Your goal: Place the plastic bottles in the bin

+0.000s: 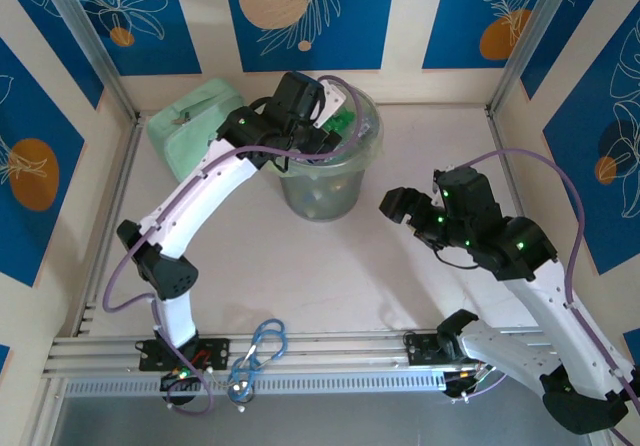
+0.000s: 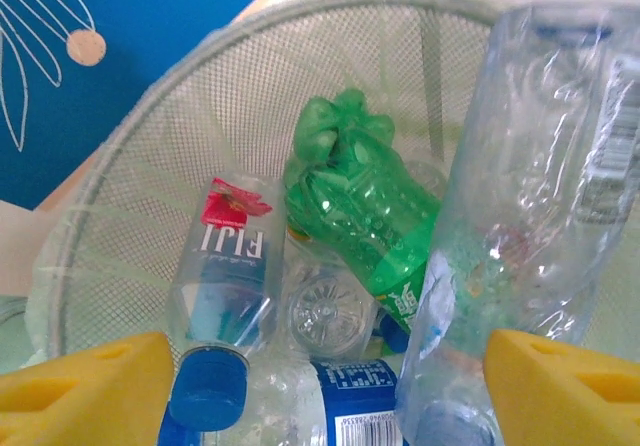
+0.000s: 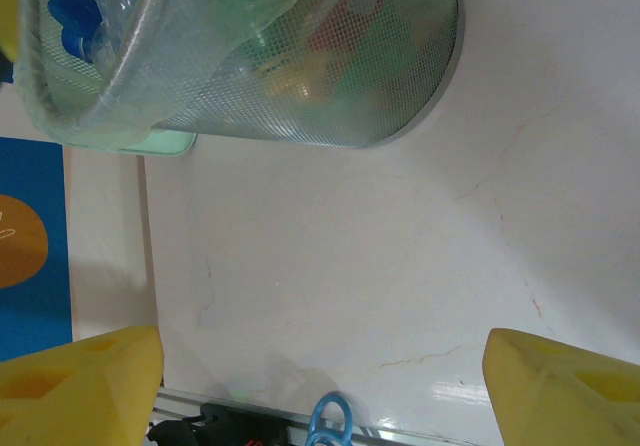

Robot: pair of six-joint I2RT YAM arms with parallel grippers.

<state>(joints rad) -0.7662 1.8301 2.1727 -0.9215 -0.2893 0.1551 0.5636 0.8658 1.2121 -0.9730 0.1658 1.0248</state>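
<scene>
The bin (image 1: 322, 181) is a round pale-green mesh bucket at the back centre of the table. My left gripper (image 1: 332, 116) hangs over its mouth, open. In the left wrist view its yellow fingers (image 2: 85, 391) stand wide apart above the heap inside: a clear Fiji bottle (image 2: 225, 281) with a blue cap, a crumpled green bottle (image 2: 370, 221), and a tall clear bottle (image 2: 540, 206) leaning close by the right finger. My right gripper (image 1: 400, 208) is open to the right of the bin, well above the table, and its fingers (image 3: 80, 386) have nothing between them. The bin (image 3: 300, 66) fills the top of that view.
A mint-green zip case (image 1: 195, 126) lies against the bin's left side. A looped blue cord (image 1: 262, 344) rests on the metal rail at the near edge, also seen as a blue loop (image 3: 328, 421) from the right wrist. Patterned walls close in the table on three sides.
</scene>
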